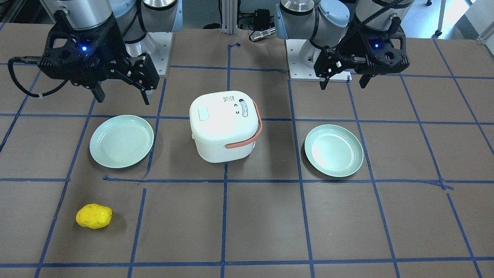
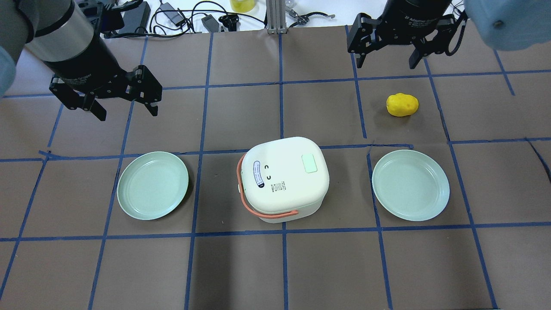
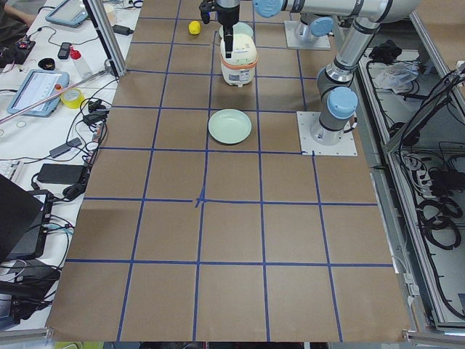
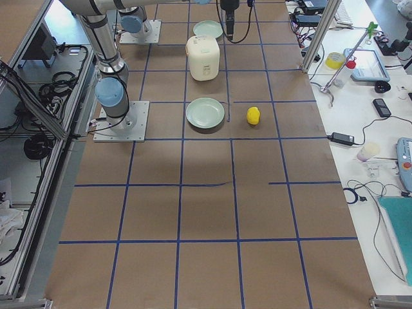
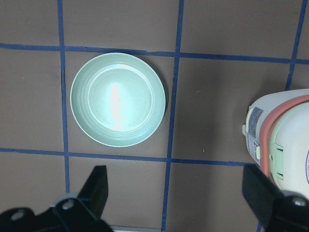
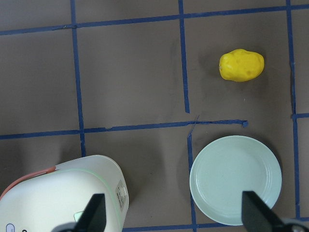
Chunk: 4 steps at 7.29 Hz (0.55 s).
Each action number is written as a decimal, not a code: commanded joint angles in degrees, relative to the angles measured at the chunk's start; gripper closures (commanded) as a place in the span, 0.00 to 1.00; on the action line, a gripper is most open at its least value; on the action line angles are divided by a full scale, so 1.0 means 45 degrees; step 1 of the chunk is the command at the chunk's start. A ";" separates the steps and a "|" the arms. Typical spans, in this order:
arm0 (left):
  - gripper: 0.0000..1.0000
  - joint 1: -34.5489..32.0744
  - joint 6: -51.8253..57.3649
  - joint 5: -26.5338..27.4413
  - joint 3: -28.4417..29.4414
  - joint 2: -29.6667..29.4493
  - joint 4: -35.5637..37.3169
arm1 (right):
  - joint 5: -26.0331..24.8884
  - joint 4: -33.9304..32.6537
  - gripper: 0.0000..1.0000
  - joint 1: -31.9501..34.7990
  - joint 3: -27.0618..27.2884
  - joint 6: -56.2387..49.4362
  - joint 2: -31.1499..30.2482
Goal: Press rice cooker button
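The cooker [image 2: 282,178] stands in the middle of the counter [image 2: 301,267], between two empty plates [image 2: 153,185] and apart from both. On its lid [image 2: 286,150] there is a pale green square, which I take for the button [image 2: 309,163]; it sits on the half of the lid toward my right arm. Both tools hang above the counter, well apart from the cooker, and hold nothing: the left tool [image 2: 128,110] has its fingers spread wide, and the right tool [image 2: 387,60] also. The press is not yet begun. I judge the right tool the better choice, because the button is on its side and the handle [image 2: 267,214] lies folded down on the other side, out of the way. I would first bring the fingers together, so that one firm tip meets the button and not two tips beside it. Then I would place the tool exactly over the square and descend straight, because a slanted push may slide or tip the cooker, which looks light. The potato [image 2: 402,104] lies near the path, so I would travel high over it. I would press gently and only a little deep, then lift straight up.
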 commanded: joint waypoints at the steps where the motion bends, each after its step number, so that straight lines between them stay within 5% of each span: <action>1: 0.00 0.0000 -0.0018 0.0000 -0.0001 -0.0001 0.0000 | -0.0013 0.0052 0.00 0.0000 0.0000 0.0000 -0.0008; 4: 0.00 0.0000 0.0001 0.0000 -0.0001 -0.0001 0.0000 | 0.0006 0.0072 0.00 0.0000 0.0000 0.0000 -0.0008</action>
